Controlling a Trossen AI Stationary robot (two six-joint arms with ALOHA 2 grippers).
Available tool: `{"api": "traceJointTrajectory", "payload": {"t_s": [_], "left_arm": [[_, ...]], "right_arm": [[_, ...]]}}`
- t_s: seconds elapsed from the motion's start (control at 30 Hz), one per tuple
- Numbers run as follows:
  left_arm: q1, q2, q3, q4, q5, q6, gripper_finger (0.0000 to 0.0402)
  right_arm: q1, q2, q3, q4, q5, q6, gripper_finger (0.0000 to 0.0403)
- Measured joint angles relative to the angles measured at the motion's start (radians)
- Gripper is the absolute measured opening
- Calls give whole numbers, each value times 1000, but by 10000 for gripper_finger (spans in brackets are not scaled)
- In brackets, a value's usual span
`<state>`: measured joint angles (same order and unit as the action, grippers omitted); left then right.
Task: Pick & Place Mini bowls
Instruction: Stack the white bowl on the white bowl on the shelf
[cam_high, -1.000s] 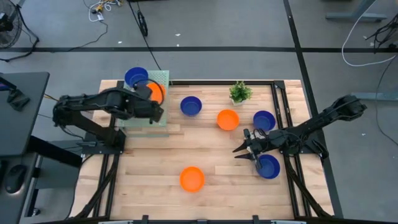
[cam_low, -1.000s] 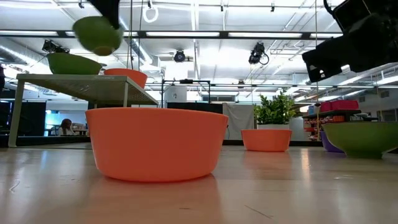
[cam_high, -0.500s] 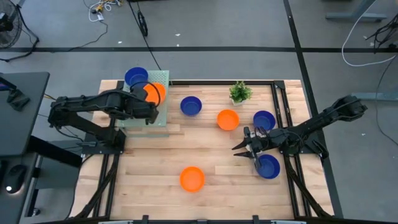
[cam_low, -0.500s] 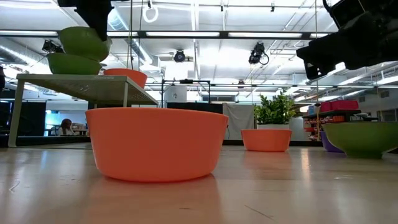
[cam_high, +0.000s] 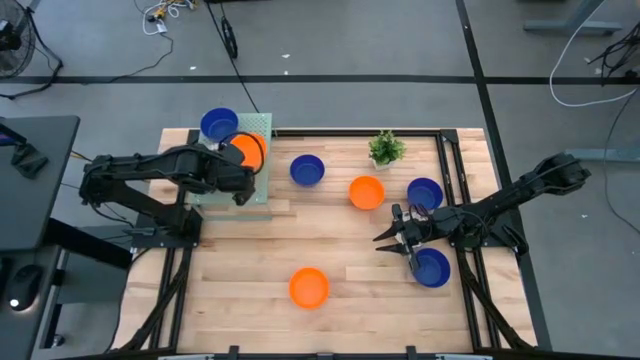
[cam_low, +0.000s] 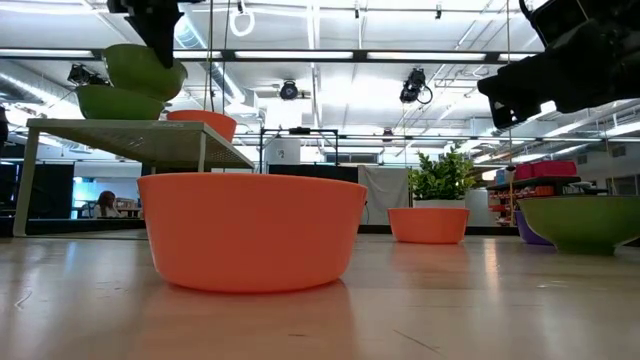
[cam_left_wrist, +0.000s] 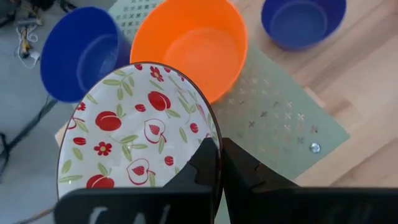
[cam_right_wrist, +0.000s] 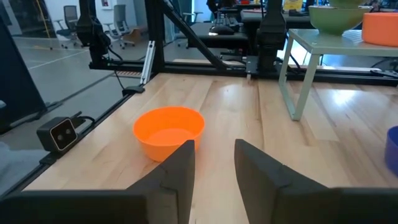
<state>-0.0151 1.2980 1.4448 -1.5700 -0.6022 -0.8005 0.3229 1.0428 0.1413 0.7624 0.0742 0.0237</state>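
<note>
My left gripper (cam_left_wrist: 217, 149) hangs over the raised green perforated shelf (cam_high: 258, 190) at the table's far left, shut on a white mini bowl with a red fruit pattern (cam_left_wrist: 137, 134). In the low view this bowl (cam_low: 145, 68) sits tilted just above the blue bowl (cam_high: 219, 124) on the shelf. An orange bowl (cam_high: 247, 150) stands beside that one. On the table rest three blue bowls (cam_high: 307, 169), (cam_high: 425, 192), (cam_high: 432, 268) and two orange ones (cam_high: 366, 192), (cam_high: 309, 287). My right gripper (cam_high: 395, 240) is open above the table, left of the nearest blue bowl. My left gripper pinches the patterned bowl's rim (cam_left_wrist: 210, 127), one finger (cam_left_wrist: 200, 167) inside the bowl and the other (cam_left_wrist: 249, 173) outside. The fingers come from above. The bowl is tilted and hangs over the blue bowl (cam_left_wrist: 84, 53); whether the two touch, I cannot tell.
A small potted plant (cam_high: 386, 148) stands at the far edge. The shelf stands on legs above the tabletop (cam_low: 205, 150). Bare wood lies in the table's middle and near left (cam_high: 240, 270). Black frame rails run along the right side (cam_high: 470, 290).
My left gripper has carried the patterned bowl down and slightly toward the table's left, from above the shelf to just over the blue bowl on it. The hold has stayed shut. The bowls on the table have kept their places.
</note>
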Motion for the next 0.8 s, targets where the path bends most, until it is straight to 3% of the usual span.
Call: {"api": "traceJointTrajectory", "payload": {"t_s": [0.3, 0.8], "left_arm": [[-9, 11, 0, -1, 50, 82, 10], [-69, 6, 0, 0, 19, 126, 10]], "right_arm": [[0, 0, 0, -9, -1, -2, 114], [0, 0, 0, -9, 0, -13, 114]]}}
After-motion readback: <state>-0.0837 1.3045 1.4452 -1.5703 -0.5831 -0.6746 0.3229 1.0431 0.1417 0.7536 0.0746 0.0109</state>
